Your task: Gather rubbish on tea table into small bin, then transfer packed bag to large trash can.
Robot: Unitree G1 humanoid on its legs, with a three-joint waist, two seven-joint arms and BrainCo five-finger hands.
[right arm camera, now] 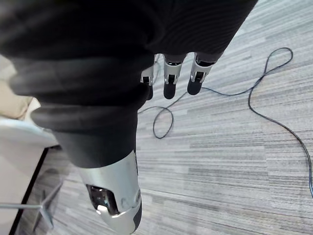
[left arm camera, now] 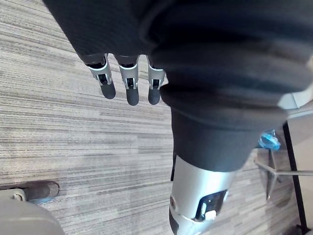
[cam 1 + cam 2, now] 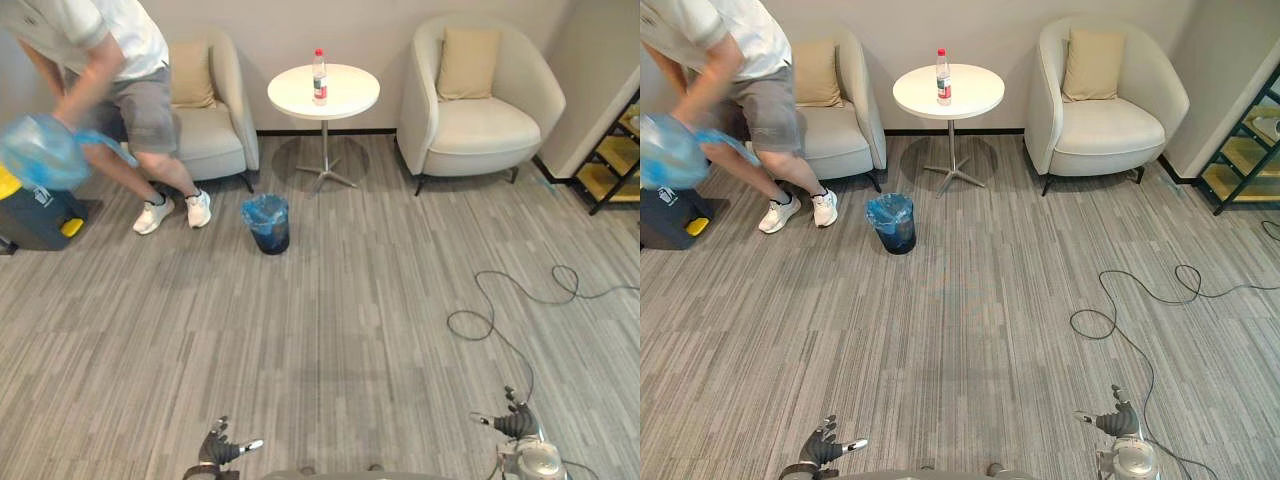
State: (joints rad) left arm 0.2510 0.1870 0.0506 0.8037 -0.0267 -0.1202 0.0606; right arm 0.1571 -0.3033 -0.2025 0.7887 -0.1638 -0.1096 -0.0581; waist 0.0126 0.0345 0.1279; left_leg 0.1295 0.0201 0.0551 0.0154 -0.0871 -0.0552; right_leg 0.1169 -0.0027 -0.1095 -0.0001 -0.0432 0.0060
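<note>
A round white tea table [image 3: 350,96] stands at the back between two armchairs, with a clear bottle with a red cap [image 3: 319,78] upright on it. In front of it on the carpet sits the small dark bin [image 3: 267,224], lined with a blue bag. At the far left a person [image 3: 125,70] bends over, holding a blue plastic bag [image 3: 40,152] above the large dark trash can [image 3: 40,215]. My left hand [image 3: 222,448] and right hand [image 3: 515,423] hang low by the near edge, far from the table. Both are empty, with the left fingers [image 2: 128,84] and right fingers [image 1: 168,81] straight.
A beige armchair [image 3: 210,125] stands left of the table and another [image 3: 480,115] to its right, each with a cushion. A dark shelf unit [image 3: 615,155] is at the far right. Grey carpet stretches between me and the bin.
</note>
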